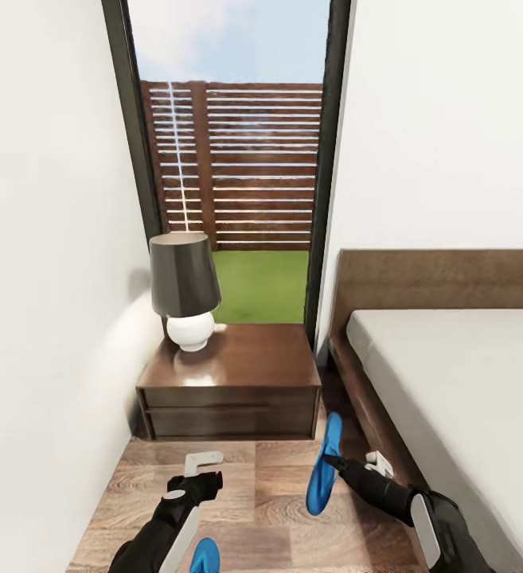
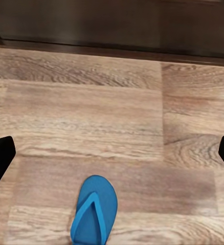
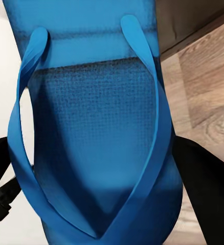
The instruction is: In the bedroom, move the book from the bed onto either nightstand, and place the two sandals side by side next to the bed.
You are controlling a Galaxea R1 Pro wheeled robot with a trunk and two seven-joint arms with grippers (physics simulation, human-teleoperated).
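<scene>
Sandal (image 1: 323,465), pinched by the right gripper (image 1: 334,461) at lower centre of the frame, hangs upright beside the bed (image 1: 452,374); its mate (image 1: 205,555) lies flat at bottom edge, beneath the spread left gripper (image 1: 201,469).

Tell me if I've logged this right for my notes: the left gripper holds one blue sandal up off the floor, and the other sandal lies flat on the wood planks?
Wrong arm. The right gripper holds the raised sandal, as the head view shows. The left gripper is open, and the other sandal lies flat on the floor below it.
</scene>
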